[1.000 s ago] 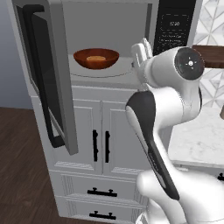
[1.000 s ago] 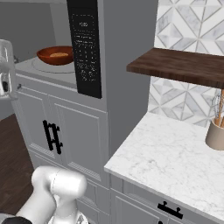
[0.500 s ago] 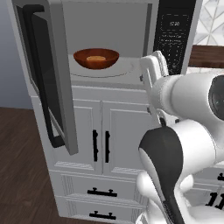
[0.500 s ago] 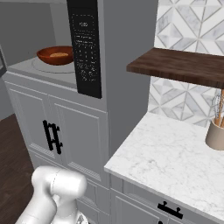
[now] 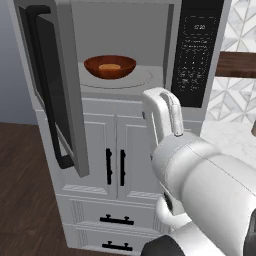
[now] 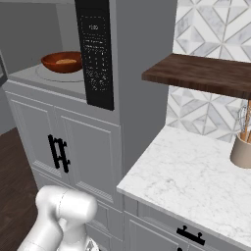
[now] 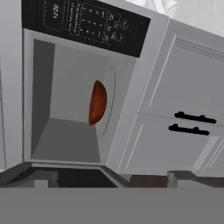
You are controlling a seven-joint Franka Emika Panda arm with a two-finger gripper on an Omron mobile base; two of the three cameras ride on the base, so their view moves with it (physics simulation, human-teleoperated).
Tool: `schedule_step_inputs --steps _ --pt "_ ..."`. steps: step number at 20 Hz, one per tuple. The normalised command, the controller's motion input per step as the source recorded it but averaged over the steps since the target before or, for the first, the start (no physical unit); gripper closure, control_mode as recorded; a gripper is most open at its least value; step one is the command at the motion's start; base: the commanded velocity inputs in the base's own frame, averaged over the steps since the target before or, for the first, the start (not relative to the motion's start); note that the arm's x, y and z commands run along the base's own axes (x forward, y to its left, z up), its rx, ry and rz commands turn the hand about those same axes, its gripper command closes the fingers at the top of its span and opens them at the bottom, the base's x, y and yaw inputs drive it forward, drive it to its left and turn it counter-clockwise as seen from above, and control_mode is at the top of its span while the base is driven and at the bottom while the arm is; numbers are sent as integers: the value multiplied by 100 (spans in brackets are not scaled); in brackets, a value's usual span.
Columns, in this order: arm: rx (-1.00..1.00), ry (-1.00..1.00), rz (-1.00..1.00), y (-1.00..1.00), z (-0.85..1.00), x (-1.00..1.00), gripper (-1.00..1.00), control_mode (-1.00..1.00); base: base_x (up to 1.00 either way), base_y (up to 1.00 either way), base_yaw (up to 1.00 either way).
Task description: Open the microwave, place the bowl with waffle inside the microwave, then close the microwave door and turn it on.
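The gripper (image 5: 162, 107) shows in the left base view near the centre of the frame, as a white hand pointing up in front of the lower edge of the microwave (image 5: 150, 30); its fingers are turned away from this camera, so I cannot tell if they are spread or pressed together, and nothing is seen between them. In the hand view, which is rolled on its side, the fingertips at the bottom edge are too dark and low to read. Behind the gripper, in the upper middle of the left base view, the bowl with waffle (image 5: 110, 66) sits on the round glass turntable (image 5: 135, 79) inside the open cavity, apart from the gripper. The same bowl is at the upper left of the right base view (image 6: 62, 61) and appears edge-on in the middle of the hand view (image 7: 98, 102). The microwave door (image 5: 55, 85) stands wide open at the left of the left base view, with its long black bar handle (image 5: 50, 100) facing outward. The black keypad panel (image 5: 197, 50) is at the upper right of that view, to the right of the cavity. Below the microwave are white cabinet doors (image 5: 112, 155) with short black handles, and at the right of the right base view there are a marble counter (image 6: 196, 181) and a dark wooden shelf (image 6: 206, 73)
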Motion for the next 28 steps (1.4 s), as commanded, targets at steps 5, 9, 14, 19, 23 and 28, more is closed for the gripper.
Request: schedule_step_inputs --steps 5,9,14,19,23,28 --pt "0 -18 0 84 0 -13 -100 -100 0 0 0" --pt "0 -16 0 76 -6 0 -100 -100 0 0 0" --pt "0 -13 0 77 -31 9 -100 -100 0 0 0" --pt "0 -7 0 59 -55 58 -100 -100 0 0 0" --pt "0 -7 0 72 -45 47 -100 -100 0 0 0" --pt "0 -2 -1 62 -25 63 -100 -100 0 0 0"
